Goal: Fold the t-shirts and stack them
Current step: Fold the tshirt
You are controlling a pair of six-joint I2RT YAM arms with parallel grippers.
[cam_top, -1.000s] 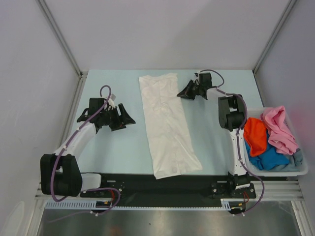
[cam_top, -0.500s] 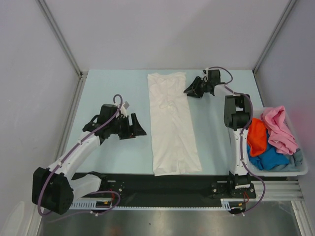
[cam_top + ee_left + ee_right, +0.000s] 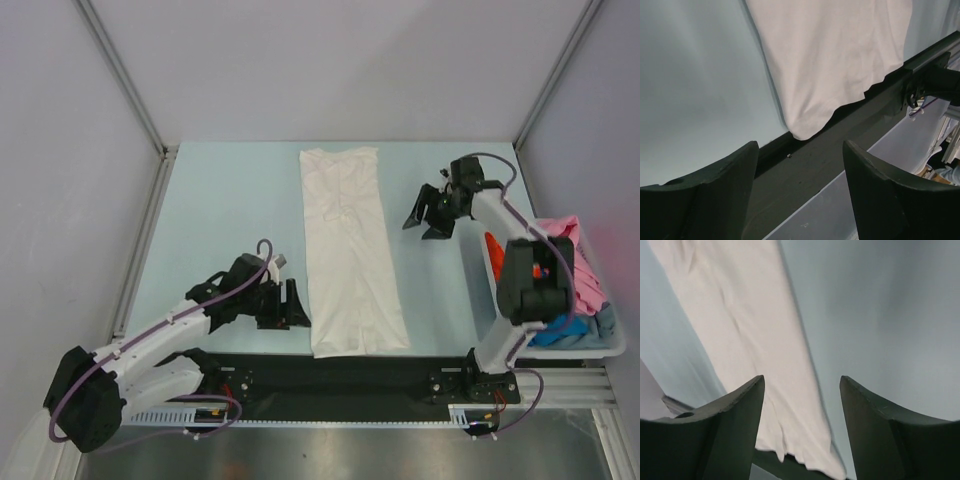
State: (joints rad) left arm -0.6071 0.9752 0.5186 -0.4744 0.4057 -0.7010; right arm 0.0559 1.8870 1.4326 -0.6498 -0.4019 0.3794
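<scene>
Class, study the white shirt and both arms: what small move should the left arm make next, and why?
Probably ease the left gripper forward onto the near left corner of the white t-shirt and close. The shirt lies as a long narrow strip, likely needing a crosswise fold; the open jaws sit beside that corner, and the right gripper, also open, stands clear of the cloth.

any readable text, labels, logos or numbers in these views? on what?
No text can be read in any view.
white t-shirt: plain, with no print or tag showing.
bin: no marking shows on its rim.
right arm's base: small fittings and cables, too small to tell whether any carries a label.
</scene>
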